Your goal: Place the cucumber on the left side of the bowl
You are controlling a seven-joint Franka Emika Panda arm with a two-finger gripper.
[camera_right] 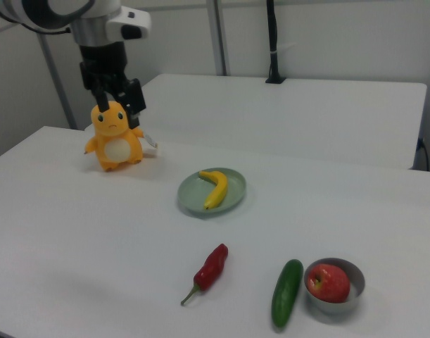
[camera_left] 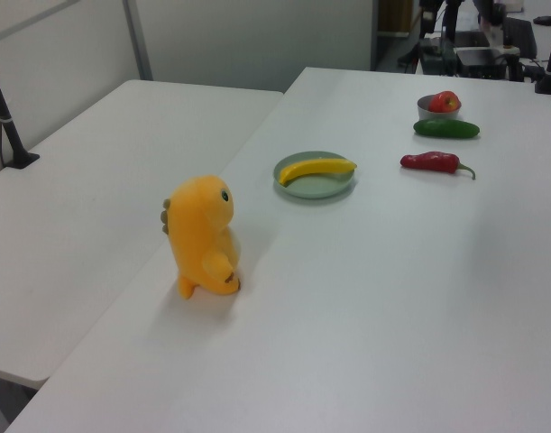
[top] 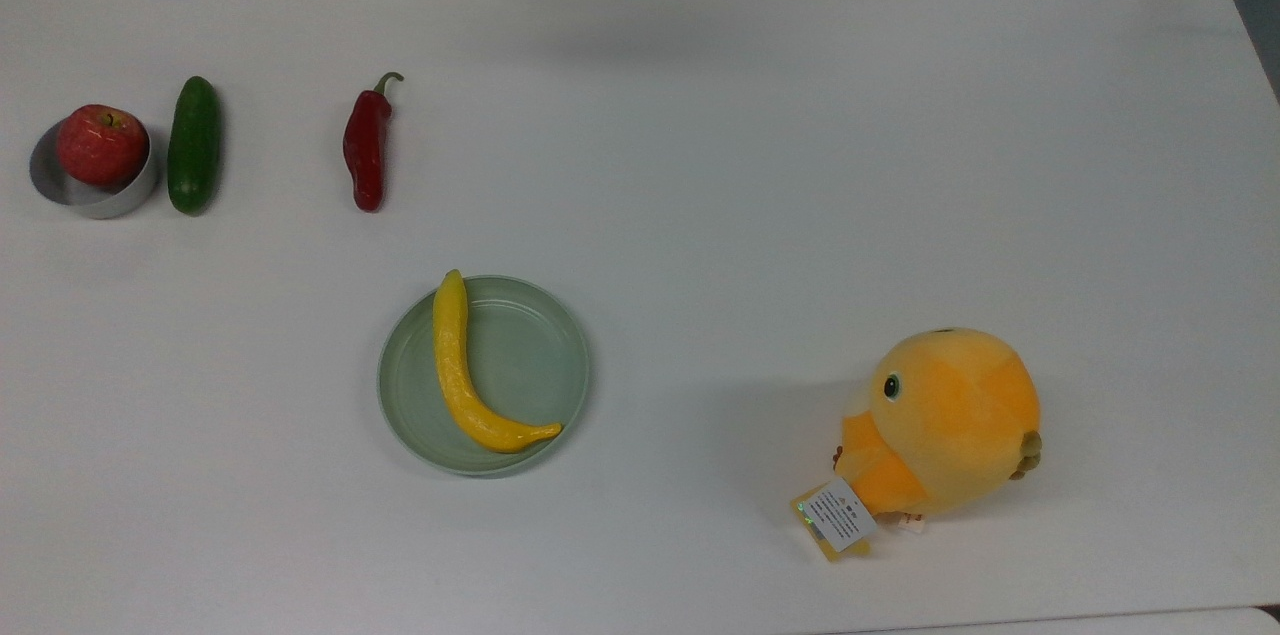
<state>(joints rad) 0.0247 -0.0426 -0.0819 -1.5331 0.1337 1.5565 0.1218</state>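
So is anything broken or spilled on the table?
Nothing stands out. The red apple sits in the small silver metal bowl, the dark green cucumber lies beside it, and the yellow banana-like fruit rests in the pale green dish.

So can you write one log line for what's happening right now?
gripper: open, raised, holding nothing | cucumber: on table beside bowl, on the top view's right | apple: in bowl | task: looks done
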